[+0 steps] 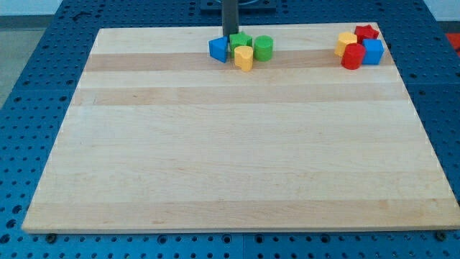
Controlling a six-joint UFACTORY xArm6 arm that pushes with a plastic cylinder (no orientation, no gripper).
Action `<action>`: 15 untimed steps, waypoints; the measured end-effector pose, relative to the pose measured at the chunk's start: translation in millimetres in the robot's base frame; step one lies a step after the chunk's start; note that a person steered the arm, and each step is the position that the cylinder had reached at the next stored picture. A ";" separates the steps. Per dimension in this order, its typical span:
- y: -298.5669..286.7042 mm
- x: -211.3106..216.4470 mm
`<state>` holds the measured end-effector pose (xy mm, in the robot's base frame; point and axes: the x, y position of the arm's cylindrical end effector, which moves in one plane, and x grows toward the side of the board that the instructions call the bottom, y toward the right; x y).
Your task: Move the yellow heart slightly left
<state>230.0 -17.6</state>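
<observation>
My tip [230, 36] was partly hidden behind the green block [239, 41]; no gripper showed. The yellow heart [244, 58] lay near the tabletop's [230, 158] top edge, beside the blue block [218, 49].

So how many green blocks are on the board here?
2, both in the top-centre cluster: one green block just below my tip, and a green cylinder at its right. None looks hidden.

a single straight dark rod is seen entering from the view's top, held upright. my tip [230, 36] is lowered to the bench surface; the arm above is cut off.
</observation>
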 end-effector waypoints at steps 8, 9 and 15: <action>85.5 -31.3; 107.6 -9.7; 110.1 113.3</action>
<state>343.3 92.5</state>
